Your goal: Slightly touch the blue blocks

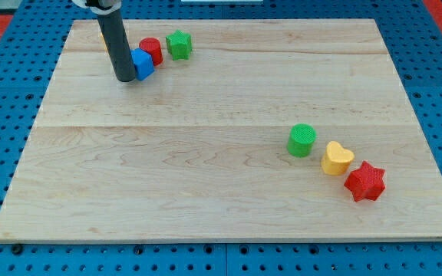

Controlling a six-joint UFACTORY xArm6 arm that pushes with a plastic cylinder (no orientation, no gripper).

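blue block (143, 64) | squarish, long axis unclear | my tip (124, 78) touching its left | no pincer in view

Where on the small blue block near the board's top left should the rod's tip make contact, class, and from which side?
On the left face of the blue block, coming from the view's left, where my tip already stands against it. The red cylinder crowds its upper right, with the green star block beyond.

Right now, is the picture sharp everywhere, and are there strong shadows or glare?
Camera view: evenly lit, no glare on the wooden board; only soft, short shadows under the green cylinder and red star; blocks crisp; my tip, beside the blue block, is slightly soft.
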